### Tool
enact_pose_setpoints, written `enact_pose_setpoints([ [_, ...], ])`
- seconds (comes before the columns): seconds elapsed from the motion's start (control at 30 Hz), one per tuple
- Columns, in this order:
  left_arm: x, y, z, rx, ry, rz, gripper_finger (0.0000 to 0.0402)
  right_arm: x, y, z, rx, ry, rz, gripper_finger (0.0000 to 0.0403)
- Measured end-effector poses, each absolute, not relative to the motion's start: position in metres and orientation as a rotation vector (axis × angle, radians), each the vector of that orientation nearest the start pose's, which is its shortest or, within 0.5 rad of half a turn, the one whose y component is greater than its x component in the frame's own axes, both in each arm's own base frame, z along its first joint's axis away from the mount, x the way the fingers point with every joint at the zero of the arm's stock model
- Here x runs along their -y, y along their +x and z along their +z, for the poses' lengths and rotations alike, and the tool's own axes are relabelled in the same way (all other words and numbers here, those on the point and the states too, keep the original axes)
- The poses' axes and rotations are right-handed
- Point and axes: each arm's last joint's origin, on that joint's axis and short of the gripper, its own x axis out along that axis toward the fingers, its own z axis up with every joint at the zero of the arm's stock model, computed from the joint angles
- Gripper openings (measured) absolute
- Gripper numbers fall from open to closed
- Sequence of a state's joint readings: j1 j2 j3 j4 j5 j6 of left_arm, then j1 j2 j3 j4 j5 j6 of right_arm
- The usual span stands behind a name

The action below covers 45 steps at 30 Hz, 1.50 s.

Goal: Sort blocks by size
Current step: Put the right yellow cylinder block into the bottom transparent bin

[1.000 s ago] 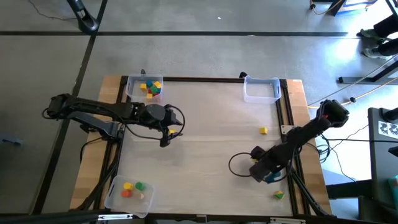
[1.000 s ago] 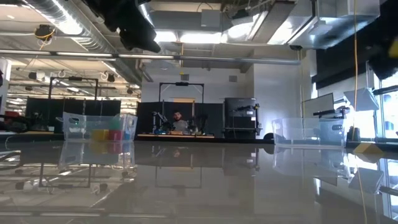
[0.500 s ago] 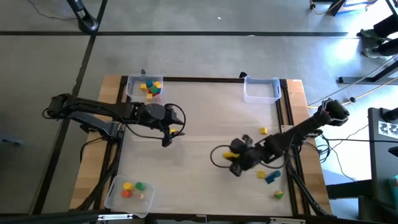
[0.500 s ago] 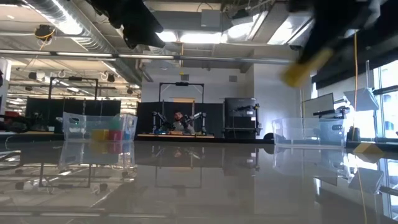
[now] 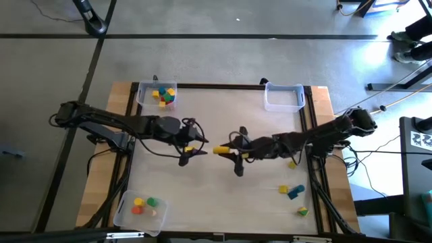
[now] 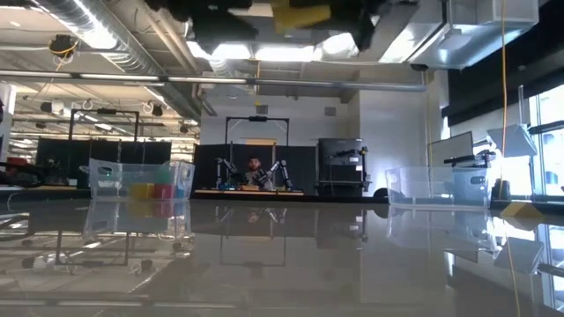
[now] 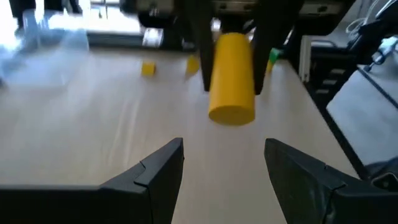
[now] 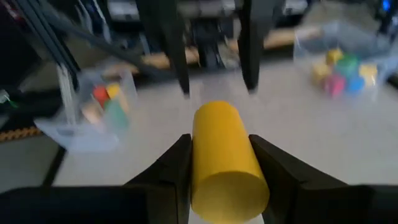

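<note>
My right gripper [image 5: 233, 150] is shut on a yellow cylinder block [image 5: 221, 149] above the table's middle; the block also shows in the right wrist view [image 8: 227, 162] and at the top of the low view [image 6: 300, 13]. My left gripper [image 5: 197, 148] is open and faces the cylinder's free end [image 7: 231, 113] from the left, a short way off, touching nothing. Loose blocks lie on the table near the right edge: yellow [image 5: 284, 190], blue [image 5: 295, 193] and green-yellow [image 5: 302, 211]. My right gripper pinches the yellow cylinder's curved sides [image 8: 199, 155] between its two fingers. The fingers come level from the table's right and lie along the cylinder. Its free end [image 5: 216, 149] sticks out past the fingertips toward the left gripper. It is lifted clear of the table.
A clear tray [image 5: 140, 93] at the far left holds several blocks. A clear tray [image 5: 283, 101] stands at the far right. A third tray [image 5: 125, 214] at the near left holds a few blocks. A person shows in the room behind.
My right gripper has gone up from the loose blocks at the near right and toward the table's middle with the yellow cylinder, now lifted clear and level. My left gripper has shifted a little toward the right, toward the cylinder.
</note>
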<state>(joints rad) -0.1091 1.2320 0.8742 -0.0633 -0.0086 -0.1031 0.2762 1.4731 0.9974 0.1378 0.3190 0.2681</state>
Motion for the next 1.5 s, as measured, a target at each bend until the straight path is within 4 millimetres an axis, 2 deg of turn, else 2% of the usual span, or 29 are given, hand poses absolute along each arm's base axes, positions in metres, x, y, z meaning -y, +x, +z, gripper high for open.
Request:
enact_pose_setpoints([
  [0.37, 0.033, 0.275, 0.301, -0.229, -0.003, -0.101, 0.0212, -0.075, 0.326, 0.291, -0.157, 0.083, -0.053, 0.013],
  [0.8, 0.03, 0.276, 0.305, -0.188, 0.052, -0.051, 0.021, -0.074, 0.327, 0.297, -0.091, 0.016, -0.08, 0.013],
  [0.93, 0.03, 0.276, 0.305, -0.187, 0.055, -0.052, 0.0191, -0.074, 0.327, 0.298, -0.081, 0.011, -0.079, 0.013],
  [1.1, 0.03, 0.276, 0.305, -0.187, 0.077, -0.055, 0.0139, -0.073, 0.327, 0.299, -0.074, -0.005, -0.083, 0.0134],
  [1.2, 0.03, 0.276, 0.304, -0.188, 0.088, -0.056, 0.0113, -0.073, 0.328, 0.298, -0.076, -0.005, -0.086, 0.0147],
  [1.4, 0.03, 0.273, 0.306, -0.199, 0.102, -0.057, 0.0112, -0.072, 0.328, 0.298, -0.077, -0.003, -0.086, 0.0197],
  [1.5, 0.029, 0.263, 0.314, -0.228, 0.083, -0.043, 0.0113, -0.078, 0.317, 0.306, -0.108, -0.013, -0.059, 0.0223],
])
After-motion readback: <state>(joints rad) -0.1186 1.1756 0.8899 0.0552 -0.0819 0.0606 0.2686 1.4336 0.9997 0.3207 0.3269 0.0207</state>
